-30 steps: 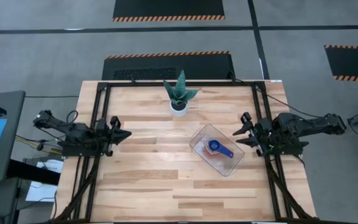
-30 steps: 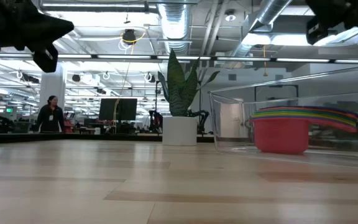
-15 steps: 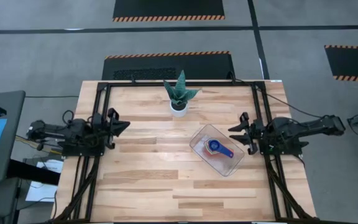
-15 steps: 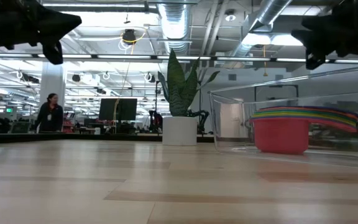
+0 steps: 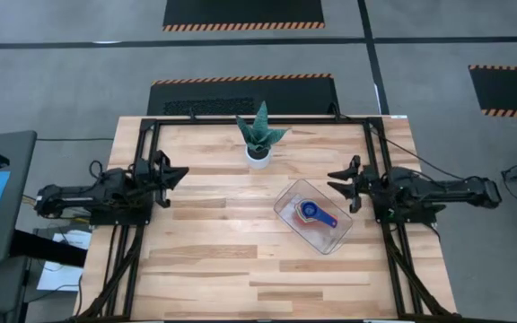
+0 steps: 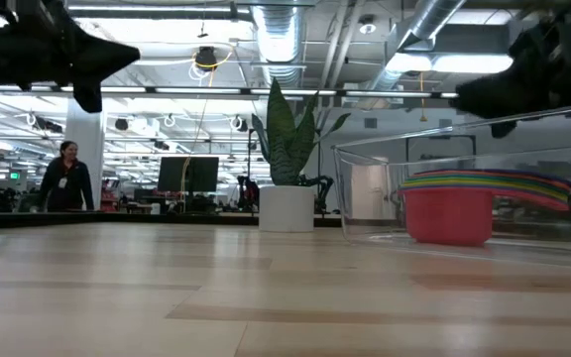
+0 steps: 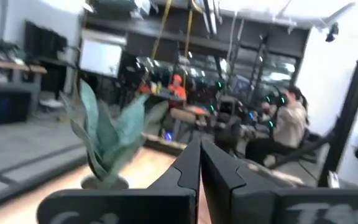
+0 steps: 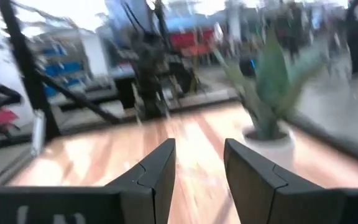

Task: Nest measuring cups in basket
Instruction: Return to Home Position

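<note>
**Item 1.** Clear, transparent plastic rectangular basket with rounded corners (image 5: 284, 199) (image 6: 385, 183). It stands on the light wooden plank counter (image 5: 223, 260), set at a slant to the counter's edges.

**Item 2.** Nested stack of small round plastic measuring cups with short flat handles (image 5: 313, 213) (image 6: 450, 212).
- The stack sits inside the basket, on its floor.
- From above, a blue cup lies uppermost, with its handle pointing towards the basket's corner that faces the right arm.
- From the side, a red cup is lowest. Thin rims in orange, yellow, green and blue are layered above it.

**Item 3.** Right tool (image 5: 340, 183) (image 8: 199, 149).
- It is near the basket's corner that faces the right arm.
- It is raised above the rim and touches nothing.
- The fingers stand moderately apart, with a plain gap between them and nothing held.

**Item 4.** Left tool (image 5: 179, 173) (image 7: 199, 147).
- It is well apart from the basket, across the counter on the side away from the right arm.
- It is raised off the wood.
- The fingers are pressed together, with nothing between them.

**Item 5.** White pot with a green spiky plant (image 5: 258, 152) (image 6: 287, 208). It stands upright, near the basket on the side facing the counter's far edge, and does not touch it.

**Item 6.** Person in dark clothing (image 6: 64, 180). The person is in the room well beyond the basket.
</note>
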